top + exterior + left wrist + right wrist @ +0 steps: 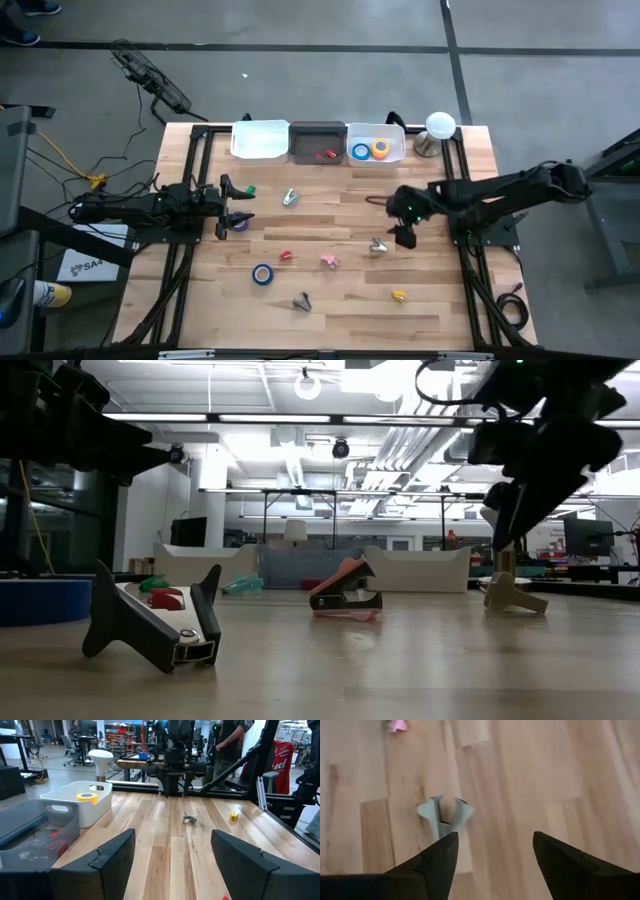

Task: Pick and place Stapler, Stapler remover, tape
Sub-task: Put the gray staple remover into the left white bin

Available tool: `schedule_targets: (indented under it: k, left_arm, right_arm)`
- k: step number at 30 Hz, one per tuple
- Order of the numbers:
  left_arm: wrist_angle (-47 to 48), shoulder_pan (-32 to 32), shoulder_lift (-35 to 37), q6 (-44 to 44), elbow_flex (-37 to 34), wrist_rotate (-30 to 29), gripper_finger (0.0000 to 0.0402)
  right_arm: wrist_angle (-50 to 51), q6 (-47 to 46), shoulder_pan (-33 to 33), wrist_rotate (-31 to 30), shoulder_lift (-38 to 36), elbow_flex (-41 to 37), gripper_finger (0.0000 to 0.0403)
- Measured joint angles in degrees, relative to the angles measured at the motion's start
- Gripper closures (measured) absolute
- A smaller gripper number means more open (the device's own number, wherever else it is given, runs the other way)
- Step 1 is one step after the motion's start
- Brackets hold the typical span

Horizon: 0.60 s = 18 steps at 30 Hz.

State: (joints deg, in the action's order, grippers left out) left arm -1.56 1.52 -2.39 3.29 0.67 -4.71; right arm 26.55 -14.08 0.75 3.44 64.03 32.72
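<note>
Both arms are dark, jointed tubes, each ending in a pincer of 2 black wedge-shaped fingers.

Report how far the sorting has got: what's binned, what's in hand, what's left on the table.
Done: a blue roll and a yellow roll lie in the right bin, and red pieces in the middle bin.
In hand: the open right gripper hovers beside a pale staple remover, not yet gripping it.
Left: a blue tape roll and several small staple removers on the table. The open left gripper waits at the left.
</note>
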Motion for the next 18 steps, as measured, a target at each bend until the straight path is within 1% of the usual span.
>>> schedule_targets:
  k: [5,12,18]
  left_arm:
    - [-0.01,-0.01,0.01,0.00,0.00,0.00,0.0143]
    - [-0.02,-0.02,0.02,0.00,0.00,0.00,0.0143]
    - [0.00,0.00,0.02,0.00,0.00,0.00,0.0143]
  right_arm:
    - [-6.78,-2.43,6.50,-3.23,0.02,-3.16,0.0154]
    - [-7.62,-7.67,15.66,-10.14,0.02,-5.38,0.0155]
    - [-8.82,-14.17,21.60,-16.74,1.21,-7.31,0.0153]
